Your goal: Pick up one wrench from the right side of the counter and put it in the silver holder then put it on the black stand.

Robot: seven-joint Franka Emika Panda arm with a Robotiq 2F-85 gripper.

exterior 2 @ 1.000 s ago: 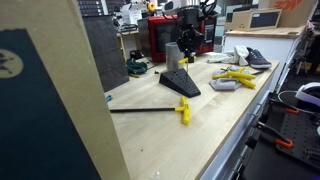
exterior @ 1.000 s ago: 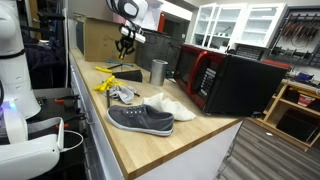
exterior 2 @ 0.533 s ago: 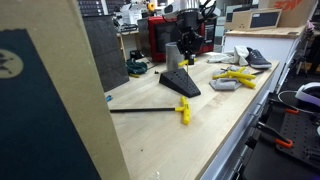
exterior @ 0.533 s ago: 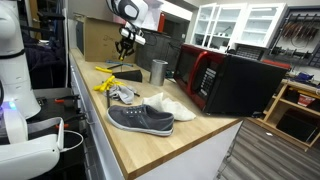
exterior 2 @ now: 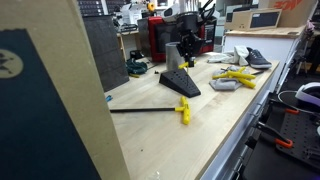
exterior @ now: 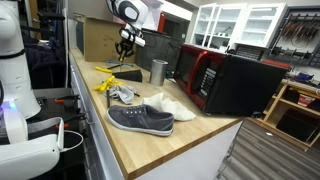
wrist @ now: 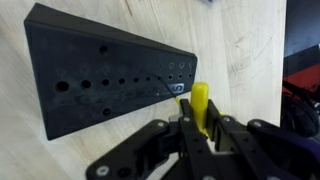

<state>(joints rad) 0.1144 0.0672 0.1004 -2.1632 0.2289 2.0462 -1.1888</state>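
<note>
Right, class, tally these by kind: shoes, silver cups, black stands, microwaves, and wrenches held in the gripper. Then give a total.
Shoes: 1 (grey sneaker)
Silver cups: 1 (silver holder)
Black stands: 1 (black stand)
Microwaves: 1 (microwave)
Wrenches in the gripper: 1 (yellow-handled wrench)
Total: 5

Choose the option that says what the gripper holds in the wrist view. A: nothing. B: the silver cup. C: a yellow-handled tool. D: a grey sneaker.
C: in the wrist view the gripper is shut on a yellow-handled tool, which shows between its fingers near the edge of the black stand with its rows of holes.
</note>
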